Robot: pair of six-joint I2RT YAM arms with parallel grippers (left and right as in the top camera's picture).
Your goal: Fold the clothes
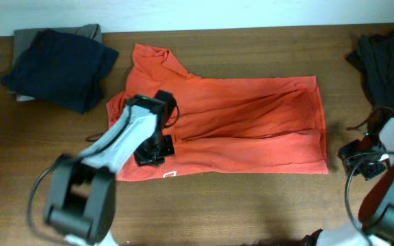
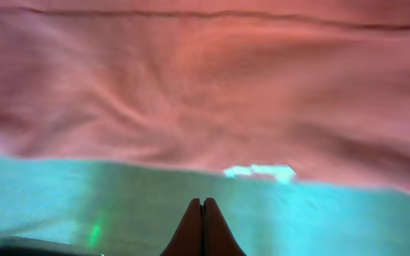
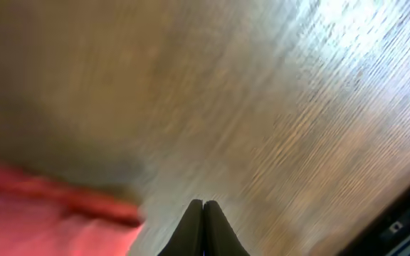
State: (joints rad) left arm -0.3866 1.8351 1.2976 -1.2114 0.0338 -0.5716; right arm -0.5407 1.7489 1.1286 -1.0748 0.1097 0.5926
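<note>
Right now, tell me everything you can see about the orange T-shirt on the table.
The red-orange T-shirt lies flat on the wooden table, roughly rectangular, with long creases running across it and a bunched part at the far left corner. It looks like soft cotton. A small white patch shows at its near edge. The left gripper hangs over its left end, shut on nothing; the right gripper sits off its right edge.

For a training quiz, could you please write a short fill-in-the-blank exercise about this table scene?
1. The left gripper is ___, nothing between its fingers.
2. In the overhead view, only the ___ arm overlaps the T-shirt.
3. The right gripper hangs over the bare ___-grain table.
Missing words: shut; left; wood.
</note>
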